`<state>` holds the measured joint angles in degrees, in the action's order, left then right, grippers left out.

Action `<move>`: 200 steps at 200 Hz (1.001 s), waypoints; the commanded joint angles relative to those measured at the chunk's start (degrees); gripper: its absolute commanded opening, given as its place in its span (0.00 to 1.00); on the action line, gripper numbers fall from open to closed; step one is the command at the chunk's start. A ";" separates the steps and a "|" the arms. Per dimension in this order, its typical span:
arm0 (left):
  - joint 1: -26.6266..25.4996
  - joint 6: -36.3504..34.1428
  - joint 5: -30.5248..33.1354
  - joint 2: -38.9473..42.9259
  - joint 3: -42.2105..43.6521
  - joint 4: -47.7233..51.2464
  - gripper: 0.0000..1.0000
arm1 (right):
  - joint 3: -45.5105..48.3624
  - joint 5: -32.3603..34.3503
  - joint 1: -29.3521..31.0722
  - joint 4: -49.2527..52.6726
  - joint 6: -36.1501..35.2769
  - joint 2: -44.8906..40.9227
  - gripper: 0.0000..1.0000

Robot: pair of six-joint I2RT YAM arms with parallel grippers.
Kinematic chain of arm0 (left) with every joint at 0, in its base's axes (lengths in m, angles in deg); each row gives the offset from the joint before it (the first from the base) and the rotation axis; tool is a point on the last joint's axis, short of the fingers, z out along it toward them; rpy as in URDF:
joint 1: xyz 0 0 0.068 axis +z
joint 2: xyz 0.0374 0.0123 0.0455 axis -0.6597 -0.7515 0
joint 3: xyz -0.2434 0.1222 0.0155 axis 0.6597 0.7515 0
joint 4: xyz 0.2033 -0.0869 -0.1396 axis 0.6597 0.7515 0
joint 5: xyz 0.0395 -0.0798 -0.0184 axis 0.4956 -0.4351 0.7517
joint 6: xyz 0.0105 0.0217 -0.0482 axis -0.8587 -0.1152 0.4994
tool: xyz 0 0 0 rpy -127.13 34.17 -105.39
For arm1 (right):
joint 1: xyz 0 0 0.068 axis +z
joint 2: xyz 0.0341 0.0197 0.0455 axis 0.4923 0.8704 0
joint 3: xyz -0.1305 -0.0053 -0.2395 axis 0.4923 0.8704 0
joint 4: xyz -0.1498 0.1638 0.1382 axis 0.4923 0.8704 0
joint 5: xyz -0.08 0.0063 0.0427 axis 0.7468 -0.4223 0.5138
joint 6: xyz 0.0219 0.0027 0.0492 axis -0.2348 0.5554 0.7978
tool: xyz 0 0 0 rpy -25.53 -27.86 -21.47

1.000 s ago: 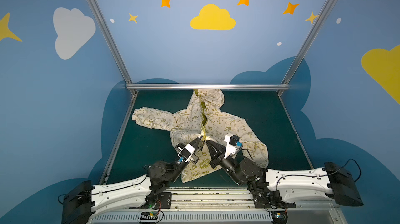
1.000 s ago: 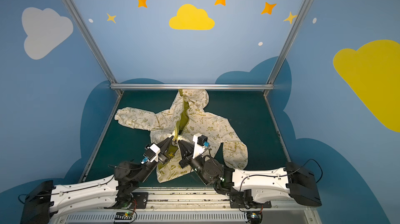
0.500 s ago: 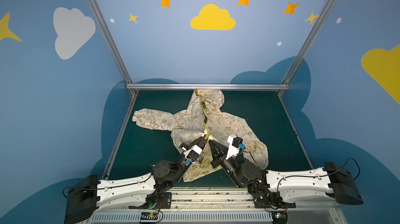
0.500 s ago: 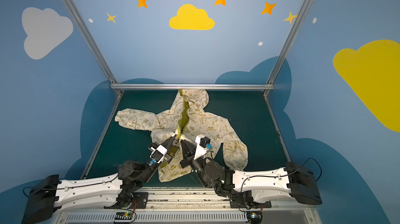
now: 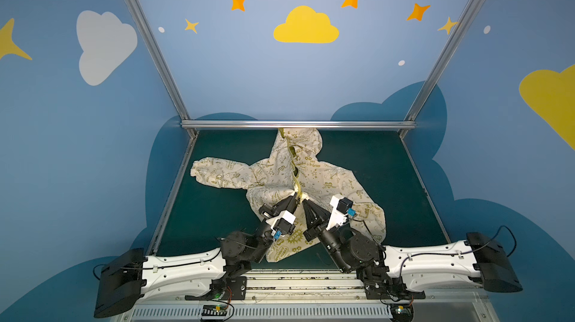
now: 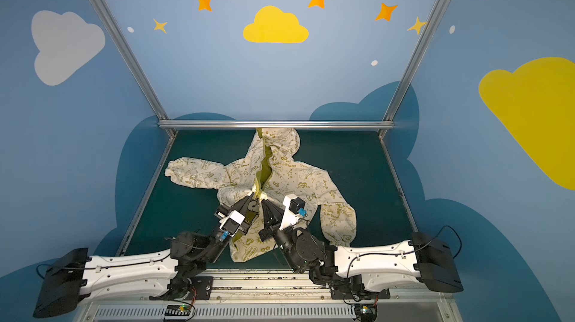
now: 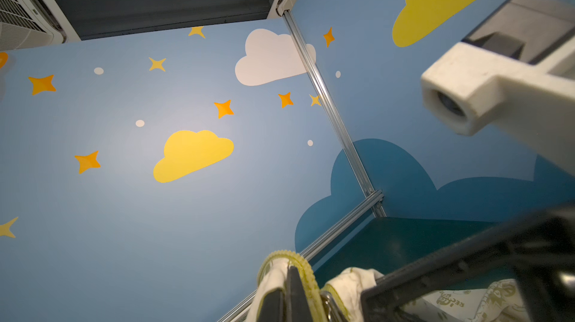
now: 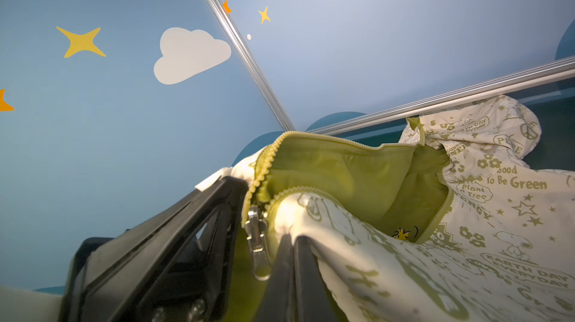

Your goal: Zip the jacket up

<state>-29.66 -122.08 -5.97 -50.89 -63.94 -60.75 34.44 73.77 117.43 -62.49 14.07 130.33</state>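
Note:
The cream jacket with olive print lies front up on the dark green mat, its hood at the back rail. Its upper front gapes and shows olive lining. My left gripper is shut on one front edge, with yellow-green zipper teeth curling over the fingertips. Close beside it, my right gripper is shut on the other front edge. The silver zipper slider hangs between the two grippers, held by neither, with the cloth bunched up there.
An aluminium rail runs along the back of the mat, and slanted posts rise at both back corners. One sleeve stretches to the left. The other sleeve lies by my right arm.
My left gripper has barely moved and is still close beside the right gripper. The jacket's two front edges are still together at the slider.

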 commanded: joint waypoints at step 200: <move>23.61 76.60 -26.02 14.56 -0.40 60.17 0.03 | 8.42 -48.59 -26.65 79.50 43.93 -19.19 0.00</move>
<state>-3.08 -52.00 -33.97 -38.17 -65.84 -3.83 40.01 34.49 91.62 15.00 53.30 109.98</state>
